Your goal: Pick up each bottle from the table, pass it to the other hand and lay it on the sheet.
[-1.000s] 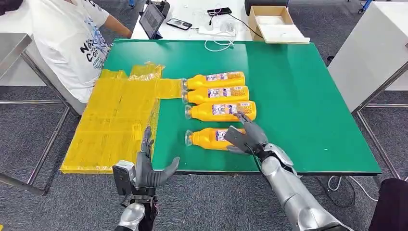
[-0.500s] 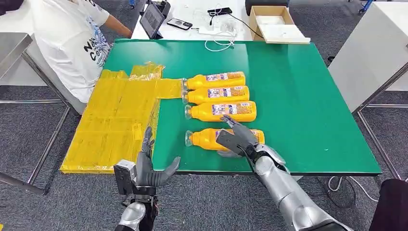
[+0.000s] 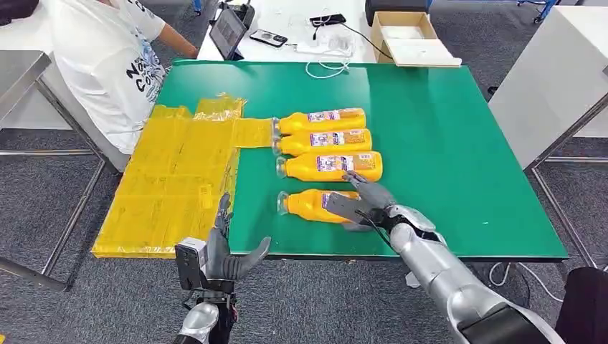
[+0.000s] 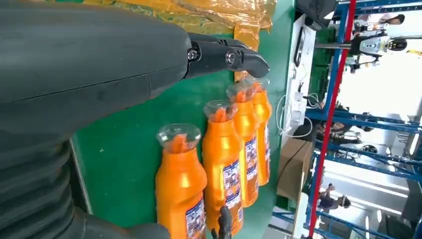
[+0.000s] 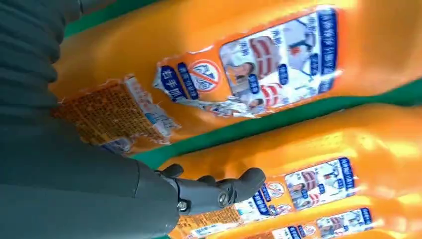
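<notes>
Four orange bottles lie side by side on the green table (image 3: 444, 129), caps toward the yellow sheet (image 3: 172, 179). The nearest bottle (image 3: 308, 206) (image 5: 278, 64) (image 4: 181, 189) lies apart from the other three (image 3: 326, 142). My right hand (image 3: 362, 203) sits over its base end, fingers (image 5: 219, 191) spread across it and reaching toward the neighbouring bottle (image 5: 318, 149); the bottle still rests on the table. My left hand (image 3: 224, 252) (image 4: 74, 74) hovers open at the table's front edge, holding nothing.
A person in a white shirt (image 3: 100, 64) sits at the far left, beside the sheet. A tablet (image 3: 228, 29), a phone (image 3: 268, 36), cables and a cardboard box (image 3: 409, 32) lie on the white table behind. A white cabinet (image 3: 559, 79) stands to the right.
My right hand has shifted slightly along the nearest bottle's base end and settled lower over it; the forearm swung outward. The bottles and my left hand have hardly moved.
</notes>
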You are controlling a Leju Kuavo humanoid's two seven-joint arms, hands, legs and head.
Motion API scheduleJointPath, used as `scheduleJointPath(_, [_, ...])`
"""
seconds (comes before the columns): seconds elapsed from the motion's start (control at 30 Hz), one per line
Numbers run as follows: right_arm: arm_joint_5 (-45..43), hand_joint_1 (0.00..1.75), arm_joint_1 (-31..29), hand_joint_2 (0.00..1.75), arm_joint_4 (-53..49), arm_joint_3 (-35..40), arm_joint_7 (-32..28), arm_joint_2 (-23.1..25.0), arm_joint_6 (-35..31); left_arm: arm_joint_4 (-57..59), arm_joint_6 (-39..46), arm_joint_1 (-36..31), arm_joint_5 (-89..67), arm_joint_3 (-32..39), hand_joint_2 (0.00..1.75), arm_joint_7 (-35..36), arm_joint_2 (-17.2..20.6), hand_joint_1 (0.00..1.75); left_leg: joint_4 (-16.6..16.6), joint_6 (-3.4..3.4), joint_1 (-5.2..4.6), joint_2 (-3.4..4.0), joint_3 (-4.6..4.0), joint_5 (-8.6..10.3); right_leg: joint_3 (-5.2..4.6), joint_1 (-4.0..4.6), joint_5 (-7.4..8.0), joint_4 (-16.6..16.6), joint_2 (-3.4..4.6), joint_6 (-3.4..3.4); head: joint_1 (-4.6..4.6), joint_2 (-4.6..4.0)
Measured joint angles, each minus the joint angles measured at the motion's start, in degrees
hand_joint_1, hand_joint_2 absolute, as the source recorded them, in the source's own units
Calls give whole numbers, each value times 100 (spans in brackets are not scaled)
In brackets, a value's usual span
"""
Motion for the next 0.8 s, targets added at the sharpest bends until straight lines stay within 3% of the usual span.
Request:
scheduleJointPath(0.17, [13,0,-31,175,39,142,79,-22,35,4,-15,-1,0,2,175,22,2,0,0,0,0,0,1,0,2,0,0,0,0,0,0,0])
scheduleJointPath(0.2, [13,7,-35,175,50,166,85,-22,35,4,-15,-1,0,2,175,24,0,0,0,0,0,0,2,0,2,0,0,0,0,0,0,0])
scheduleJointPath(0.23, [13,45,-45,175,68,195,87,-20,35,7,-17,-1,0,2,175,26,0,0,0,0,0,1,3,0,2,0,0,0,0,0,0,0])
scheduleJointPath(0.27, [13,115,-55,175,83,216,87,-20,35,9,-20,-2,0,2,175,26,0,0,0,0,0,1,4,0,3,0,0,0,1,0,0,0])
scheduleJointPath(0.3, [13,161,-60,175,96,236,87,-20,35,11,-22,-3,0,2,175,28,0,0,0,0,0,1,6,-1,2,0,0,0,1,0,0,0])
scheduleJointPath(0.43, [-18,161,-95,175,177,330,87,2,59,48,-39,-12,0,0,175,31,-2,0,0,0,1,4,15,-2,7,1,0,0,1,0,0,0])
scheduleJointPath(0.5, [-28,175,-117,175,216,365,85,15,63,63,-42,-15,0,2,175,31,-4,0,0,0,1,5,24,-3,5,1,-1,-1,1,-1,0,0])
scheduleJointPath(0.8, [-94,175,-205,175,341,450,33,24,190,112,-50,-30,0,0,175,31,-4,0,0,-1,0,5,38,-7,-3,0,-4,-2,1,-1,0,0])
